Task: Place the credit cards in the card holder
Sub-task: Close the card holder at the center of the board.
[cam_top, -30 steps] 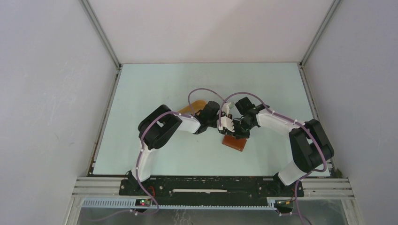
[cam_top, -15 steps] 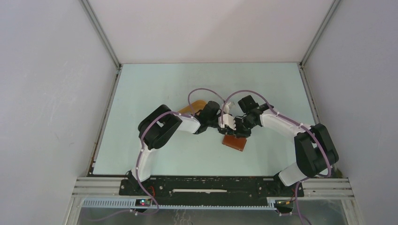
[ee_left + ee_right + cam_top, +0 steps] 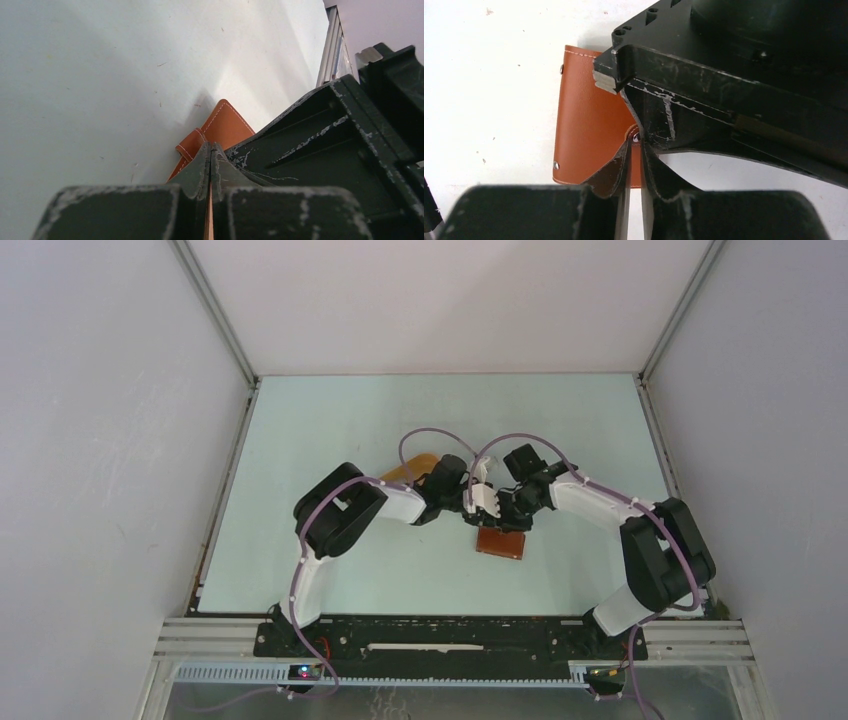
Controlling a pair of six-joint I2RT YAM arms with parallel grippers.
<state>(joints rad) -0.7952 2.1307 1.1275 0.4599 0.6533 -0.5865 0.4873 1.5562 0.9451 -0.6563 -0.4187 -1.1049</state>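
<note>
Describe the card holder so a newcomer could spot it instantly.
On the pale table, find where both arms meet. Just nearer the bases lies the card holder: flat, square, reddish-brown, white-stitched, darker than the orange tray behind the left arm.

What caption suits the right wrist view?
Right hand, fingers nearly closed, at the edge of a brown wallet lying on the pale table, left hand close beside it.

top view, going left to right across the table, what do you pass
left arm → tray → card holder → right arm
</note>
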